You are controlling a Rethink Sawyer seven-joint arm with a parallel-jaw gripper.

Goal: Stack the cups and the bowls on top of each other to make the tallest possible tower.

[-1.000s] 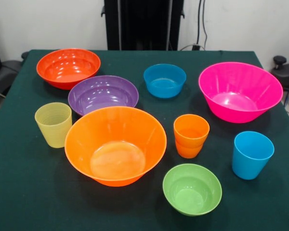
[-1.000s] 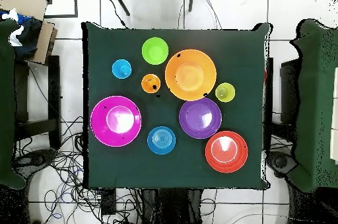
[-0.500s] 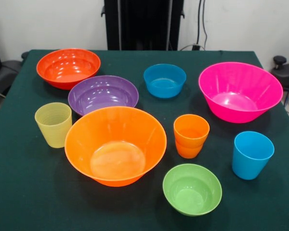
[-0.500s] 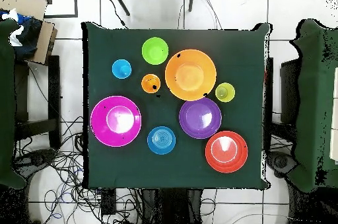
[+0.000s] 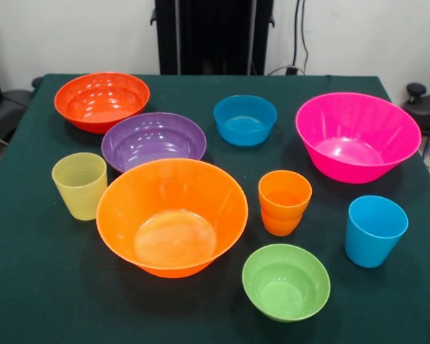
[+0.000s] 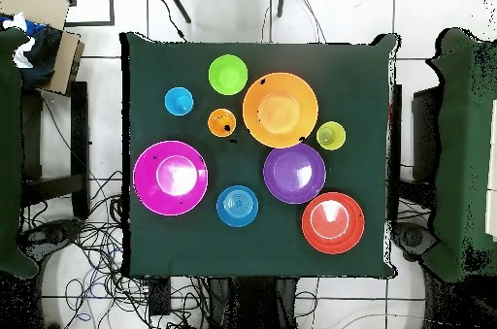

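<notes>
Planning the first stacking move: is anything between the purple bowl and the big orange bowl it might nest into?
Nothing visible: the purple bowl sits directly beside the big orange bowl, rims nearly meeting.

Bowls (image 5: 172,215), cups (image 5: 375,230): glossy smooth plastic. Table (image 5: 50,287): matt dark green cloth.

Dark green table (image 5: 29,287) carrying everything upright and unstacked, large orange bowl (image 5: 172,216) sitting up front, purple bowl (image 5: 153,140) and red-orange bowl (image 5: 102,100) behind, hot pink bowl (image 5: 357,135), blue bowl (image 5: 245,119), lime green bowl (image 5: 286,281), orange cup (image 5: 284,202), sky blue cup (image 5: 375,230), ribbed yellow-green cup (image 5: 79,185) standing around them
</notes>
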